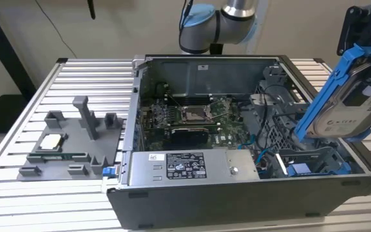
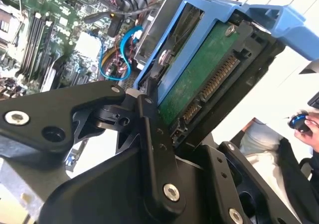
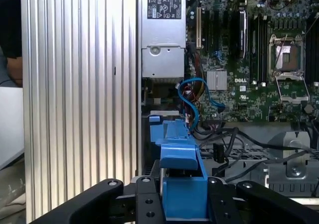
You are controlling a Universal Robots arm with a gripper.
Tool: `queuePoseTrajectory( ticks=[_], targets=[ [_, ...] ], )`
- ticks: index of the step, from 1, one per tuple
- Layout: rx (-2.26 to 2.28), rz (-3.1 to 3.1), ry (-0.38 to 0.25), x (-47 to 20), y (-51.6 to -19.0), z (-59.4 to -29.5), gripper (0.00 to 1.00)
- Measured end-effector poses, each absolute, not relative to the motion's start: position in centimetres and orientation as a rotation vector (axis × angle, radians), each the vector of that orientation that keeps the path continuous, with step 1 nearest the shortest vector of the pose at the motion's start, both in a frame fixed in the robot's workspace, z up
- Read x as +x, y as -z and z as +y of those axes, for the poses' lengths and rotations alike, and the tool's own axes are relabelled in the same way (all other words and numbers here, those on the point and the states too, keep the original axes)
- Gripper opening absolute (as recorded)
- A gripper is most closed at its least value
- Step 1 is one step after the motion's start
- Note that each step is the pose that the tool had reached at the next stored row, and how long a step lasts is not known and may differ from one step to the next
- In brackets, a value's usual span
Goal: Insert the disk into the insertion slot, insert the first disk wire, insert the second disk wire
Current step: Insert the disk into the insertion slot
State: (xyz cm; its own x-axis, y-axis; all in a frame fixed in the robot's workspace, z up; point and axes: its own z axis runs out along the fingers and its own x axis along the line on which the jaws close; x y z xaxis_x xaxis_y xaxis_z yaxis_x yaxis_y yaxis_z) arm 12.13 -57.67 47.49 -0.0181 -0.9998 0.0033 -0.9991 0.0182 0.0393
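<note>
Ribbed aluminium table (image 1: 18,159) is bearing an open steel case (image 1: 237,203); over its rim at the exterior view's right, the gripper (image 3: 182,204) is clamping the tilted, blue-framed disk (image 1: 347,111).

Disk (image 1: 353,113) is recorded silver-grey, white-labelled; its frame (image 1: 326,93) bright blue. Motherboard (image 1: 192,115) is marked green. Computer case (image 1: 237,203) is noted dark grey. Table (image 1: 76,72) is ribbed in silver stripes. Tray (image 1: 76,145) is logged grey.
</note>
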Motion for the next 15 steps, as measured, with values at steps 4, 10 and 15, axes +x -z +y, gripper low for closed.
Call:
queuePoseTrajectory(
  ticks=[4, 10, 15],
  targets=[
    [2.18, -2.22, 0.04, 12.2, -47.2, -57.7, 0.33],
    [2.18, -2.22, 0.04, 12.2, -46.3, -57.7, 0.33],
    [2.182, -2.222, 0.045, 12.2, -45.6, -57.7, 0.33]
  ],
)
